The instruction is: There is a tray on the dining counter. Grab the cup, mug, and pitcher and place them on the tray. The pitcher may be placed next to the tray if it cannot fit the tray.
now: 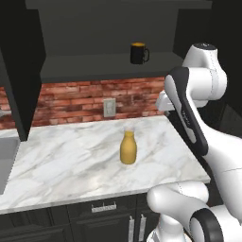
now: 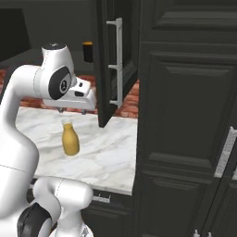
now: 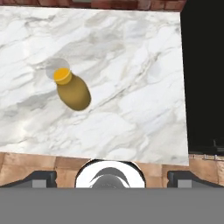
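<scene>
The yellow-orange pitcher [image 1: 128, 149] [image 2: 70, 140] [image 3: 73, 91] stands upright in the middle of a marble counter [image 1: 61, 160] backed by brick. On a dark shelf above it sits the black mug [image 1: 139, 53] [image 2: 87, 52], showing its orange inside. My gripper [image 2: 71, 111] [image 3: 109, 177] hangs open and empty high above the counter. It points down, a little right of and nearer than the pitcher. The tray, the dining counter and the cup are out of view.
An open dark cabinet door [image 2: 111, 60] with a long handle juts out just right of the hand. Tall dark cabinets [image 2: 185, 120] fill the right side. A sink [image 1: 7, 158] sits at the counter's left end. A wall outlet [image 1: 109, 108] is on the brick.
</scene>
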